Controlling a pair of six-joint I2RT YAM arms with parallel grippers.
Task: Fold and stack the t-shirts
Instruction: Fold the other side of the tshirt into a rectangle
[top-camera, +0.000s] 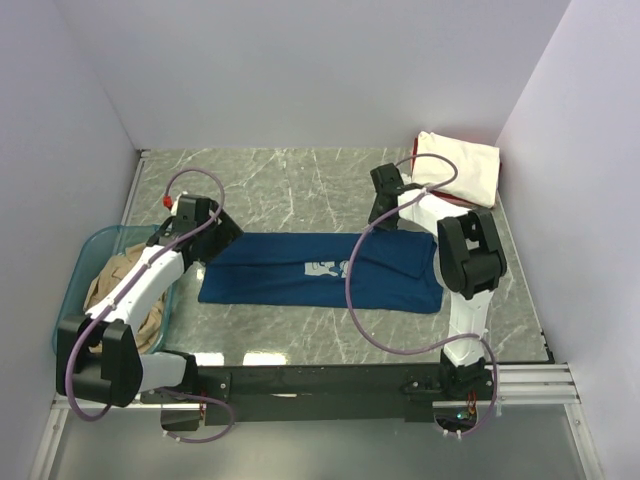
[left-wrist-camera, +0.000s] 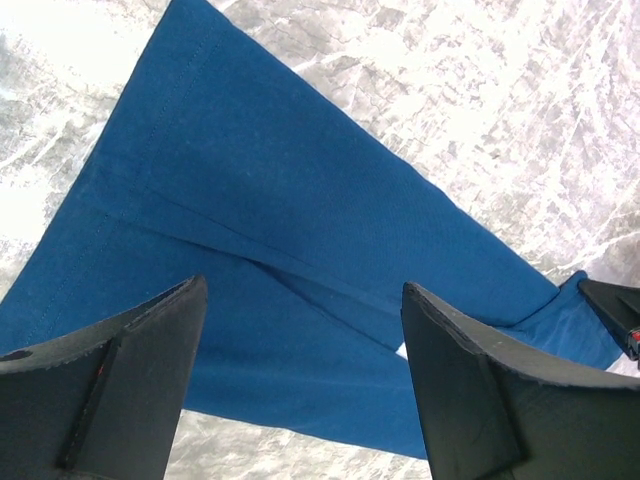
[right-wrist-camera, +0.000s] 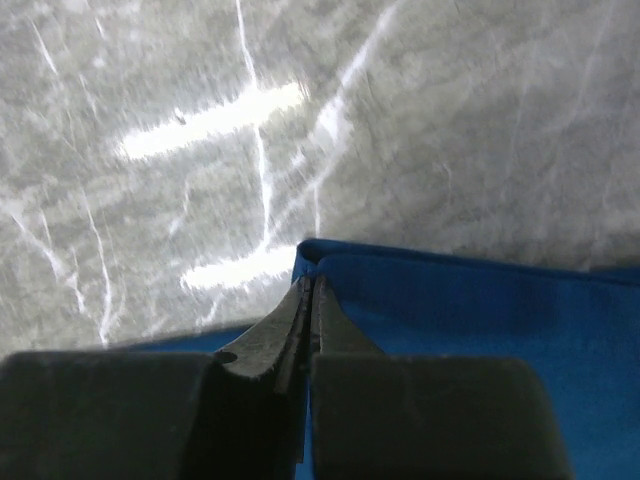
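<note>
Right hand (right-wrist-camera: 308, 290) pinched shut on far fold corner of navy t-shirt (top-camera: 290, 270); left hand (left-wrist-camera: 302, 288) wide open, empty, over its left end.
Spread flat on table (top-camera: 280, 190) centre, right part folded over. Treat as light, limp, unbreakable cloth: take hold at hems or fold corners, pinch all layers, expect sag between grips.

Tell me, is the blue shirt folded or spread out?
Partly folded. The navy t-shirt lies as a long band on the table, its right part doubled over in a flap; the right gripper pinches its edge.
</note>
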